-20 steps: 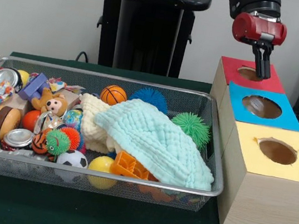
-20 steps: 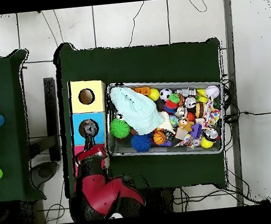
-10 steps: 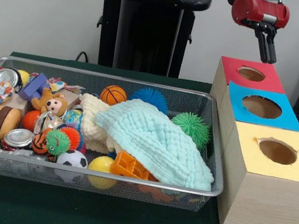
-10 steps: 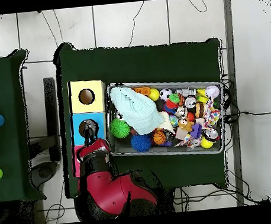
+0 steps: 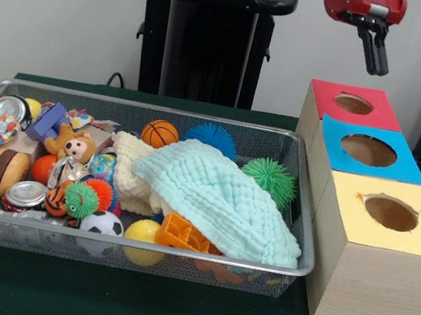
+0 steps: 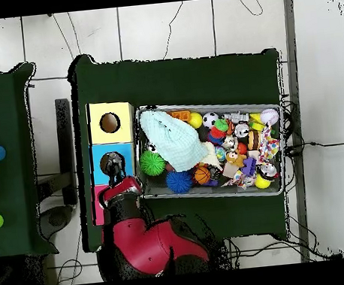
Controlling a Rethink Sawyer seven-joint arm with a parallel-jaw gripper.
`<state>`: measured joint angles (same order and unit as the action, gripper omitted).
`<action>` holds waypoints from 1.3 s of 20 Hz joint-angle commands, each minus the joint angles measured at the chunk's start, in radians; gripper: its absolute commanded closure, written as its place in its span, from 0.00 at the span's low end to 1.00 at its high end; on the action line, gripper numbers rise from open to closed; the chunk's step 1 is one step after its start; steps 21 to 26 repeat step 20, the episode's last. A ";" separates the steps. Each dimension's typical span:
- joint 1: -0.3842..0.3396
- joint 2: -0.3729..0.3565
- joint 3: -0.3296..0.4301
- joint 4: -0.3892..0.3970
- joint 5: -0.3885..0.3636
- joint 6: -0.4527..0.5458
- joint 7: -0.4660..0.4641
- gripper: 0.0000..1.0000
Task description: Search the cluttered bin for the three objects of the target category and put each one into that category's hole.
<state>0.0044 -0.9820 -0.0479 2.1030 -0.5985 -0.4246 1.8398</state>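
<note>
1. Since a second ago the gripper has been raised from the mouth of the blue-topped hole and is now held high above it; its two fingers are drawn together with nothing between them.
2. None of the three objects can be picked out in the bin; whether any lies under the pale green cloth cannot be told.
3. The hole in the blue top is seen at 3 o'clock of the bin in the front view, between the red-topped hole at 12 and the yellow-topped hole at 6.
4. In the bin, a green spiky ball is seen at 2 o'clock of the cloth, a blue spiky ball at 12 and a basketball at 11.
</note>
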 commanded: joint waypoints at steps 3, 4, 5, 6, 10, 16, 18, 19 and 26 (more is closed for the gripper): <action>-0.209 -0.089 0.261 0.164 -0.080 0.244 0.172 1.00; -0.234 -0.094 0.280 0.180 -0.076 0.261 0.165 1.00; -0.263 -0.097 0.308 0.195 -0.062 0.303 0.143 1.00; -0.290 -0.107 0.333 0.212 -0.047 0.334 0.127 1.00; -0.291 -0.078 0.305 0.211 -0.042 0.342 0.095 1.00; -0.238 -0.039 0.232 0.201 -0.045 0.289 0.105 1.00; -0.233 -0.041 0.228 0.201 -0.041 0.290 0.105 1.00; -0.231 -0.038 0.227 0.200 -0.043 0.294 0.101 1.00; -0.230 -0.034 0.226 0.198 -0.045 0.297 0.097 1.00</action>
